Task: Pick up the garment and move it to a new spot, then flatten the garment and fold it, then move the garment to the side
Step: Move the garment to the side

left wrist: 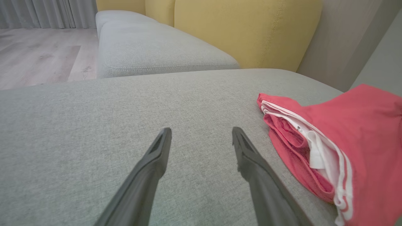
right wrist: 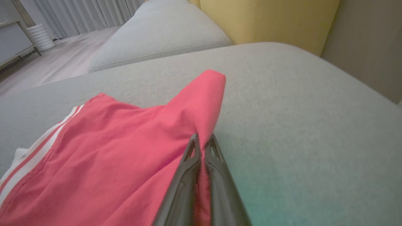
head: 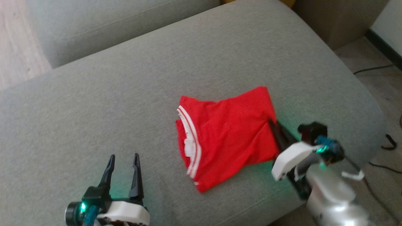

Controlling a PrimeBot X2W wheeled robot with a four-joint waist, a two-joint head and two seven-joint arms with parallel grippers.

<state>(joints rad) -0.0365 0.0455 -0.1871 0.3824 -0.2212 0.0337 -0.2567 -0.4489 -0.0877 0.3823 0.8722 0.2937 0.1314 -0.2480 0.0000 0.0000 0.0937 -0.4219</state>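
Note:
The garment is red with white stripes along one edge, folded into a rough square on the grey sofa cushion. My right gripper is shut on the garment's right edge, and red cloth shows pinched between the fingers in the right wrist view. The fold near the grip is lifted a little. My left gripper stands open over bare cushion to the left of the garment, touching nothing, its two fingers wide apart.
A second grey cushion lies behind, with a yellow backrest beyond. The sofa's right edge drops to a floor with black cables. Wooden floor shows at the far left.

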